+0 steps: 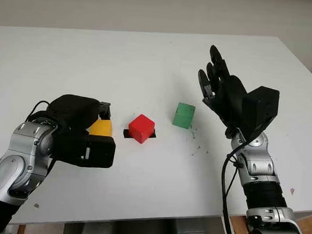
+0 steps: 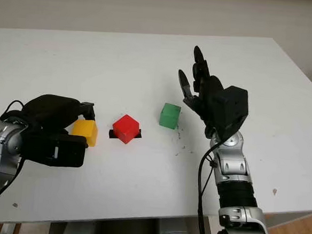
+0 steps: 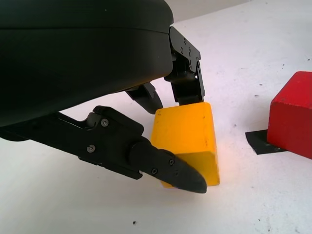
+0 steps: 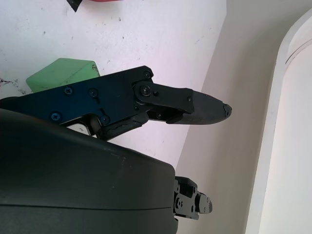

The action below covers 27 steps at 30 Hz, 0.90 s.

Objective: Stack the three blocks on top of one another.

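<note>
Spanning nearly the whole head view, white table (image 1: 123, 56), a few small specks on its surface. Three blocks in a loose row near the middle, none stacked.

Right hand (image 1: 218, 84): raised above the table, to the right of the green block, touching nothing. Fingers extended, palm turned toward the blocks; nothing in its grasp. Right wrist view shows one finger (image 4: 195, 106) stretched straight out, with the green block on the table behind the hand.

Left hand (image 1: 80, 128): low at the left end of the row, closed around the yellow block. Left wrist view: one finger (image 3: 165, 165) pressed across the block's near face, another at its far upper edge, so the block is pinched between them. Cannot tell whether the block's underside is on the table or just off it.

Green block (image 1: 184, 114): right end of the row, sitting on the table, apart from the others.

Red block (image 1: 142, 128): middle, turned corner-on, sitting on a small strip of black tape (image 1: 128, 133).

Yellow block (image 3: 187, 139): left end, near the red one but not touching it.
</note>
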{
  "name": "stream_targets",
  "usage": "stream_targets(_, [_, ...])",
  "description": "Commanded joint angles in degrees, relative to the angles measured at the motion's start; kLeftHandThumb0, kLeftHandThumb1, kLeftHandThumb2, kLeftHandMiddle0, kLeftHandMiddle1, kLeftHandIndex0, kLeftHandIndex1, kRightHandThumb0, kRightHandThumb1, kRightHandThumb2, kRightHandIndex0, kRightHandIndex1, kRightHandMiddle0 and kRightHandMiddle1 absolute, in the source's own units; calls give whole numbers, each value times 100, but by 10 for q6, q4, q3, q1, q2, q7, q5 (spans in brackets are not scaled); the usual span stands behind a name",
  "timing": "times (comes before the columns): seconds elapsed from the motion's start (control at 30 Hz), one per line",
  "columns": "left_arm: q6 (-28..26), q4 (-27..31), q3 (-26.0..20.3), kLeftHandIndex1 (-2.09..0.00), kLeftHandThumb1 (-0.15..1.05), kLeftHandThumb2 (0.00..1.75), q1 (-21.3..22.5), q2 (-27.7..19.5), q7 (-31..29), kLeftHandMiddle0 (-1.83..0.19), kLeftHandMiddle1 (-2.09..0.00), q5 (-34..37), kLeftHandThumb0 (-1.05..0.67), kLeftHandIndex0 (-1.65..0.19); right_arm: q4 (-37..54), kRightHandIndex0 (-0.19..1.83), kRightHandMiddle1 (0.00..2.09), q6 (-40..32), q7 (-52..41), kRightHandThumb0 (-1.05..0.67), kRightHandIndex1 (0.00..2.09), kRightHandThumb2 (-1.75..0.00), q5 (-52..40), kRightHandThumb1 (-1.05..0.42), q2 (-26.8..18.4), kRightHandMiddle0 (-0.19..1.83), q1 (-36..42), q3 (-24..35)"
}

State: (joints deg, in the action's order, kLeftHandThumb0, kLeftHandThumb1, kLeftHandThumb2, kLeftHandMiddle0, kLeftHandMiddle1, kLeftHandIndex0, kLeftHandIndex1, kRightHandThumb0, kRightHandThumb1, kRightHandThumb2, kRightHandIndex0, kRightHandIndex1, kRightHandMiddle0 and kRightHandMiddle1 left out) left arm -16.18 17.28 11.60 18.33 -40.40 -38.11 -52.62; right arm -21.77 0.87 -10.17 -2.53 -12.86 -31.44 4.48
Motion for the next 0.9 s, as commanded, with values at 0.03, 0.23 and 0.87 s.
stream_targets(0.03, [0, 25, -20, -154, 96, 5, 33, -11, -23, -28, -61, 9, -43, -38, 8, -13, 6, 0, 1, -62, 5, -53, 1, -105, -2, -9, -1, 1])
stream_targets(0.23, [5, 13, -37, -148, 98, 5, 106, -30, -84, -26, -90, 56, -44, -37, 14, -12, 6, -9, 7, -62, 6, -52, 4, -105, 1, -8, -1, -1])
stream_targets(0.87, [8, -94, 26, -158, 99, 5, 318, -16, -202, -42, -9, 115, -43, -32, 45, -8, 7, -40, 21, -64, 7, -48, 19, -105, 3, -3, 11, -10])
